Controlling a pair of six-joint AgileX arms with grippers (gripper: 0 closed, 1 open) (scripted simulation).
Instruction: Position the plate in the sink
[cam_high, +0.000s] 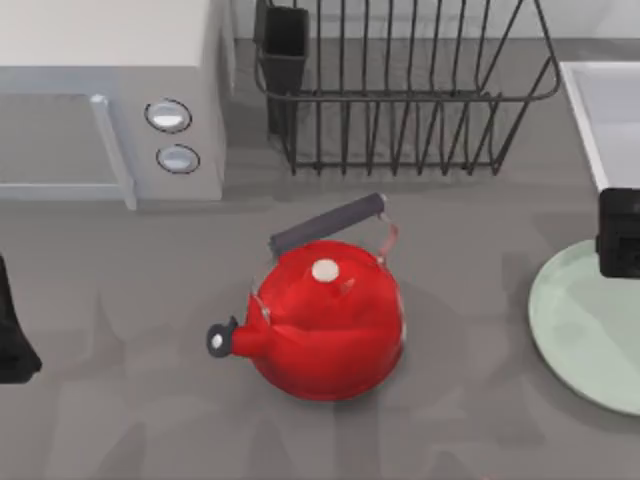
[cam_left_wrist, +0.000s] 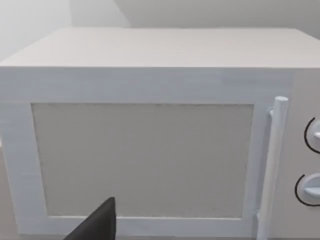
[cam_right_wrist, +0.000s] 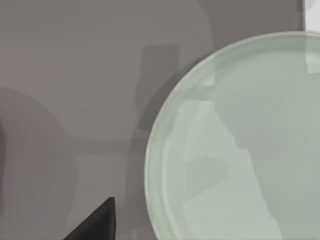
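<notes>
The pale mint-green plate (cam_high: 578, 335) lies flat on the grey counter at the right edge of the table, partly cut off by the picture's edge. In the right wrist view the plate (cam_right_wrist: 240, 145) spreads close below the camera. The sink (cam_high: 603, 105), a light grey-white basin with a raised rim, sits behind the plate in the far right corner. My right gripper (cam_high: 620, 235) hangs over the plate's far edge, between plate and sink, holding nothing that I can see. At the left edge, near the front, my left gripper (cam_high: 12, 335) stays parked.
A red kettle (cam_high: 325, 320) with a dark handle stands mid-table. Along the back are a black wire dish rack (cam_high: 400, 90) and, at the far left, a white microwave (cam_high: 110, 90); the microwave door (cam_left_wrist: 145, 155) faces the left wrist camera.
</notes>
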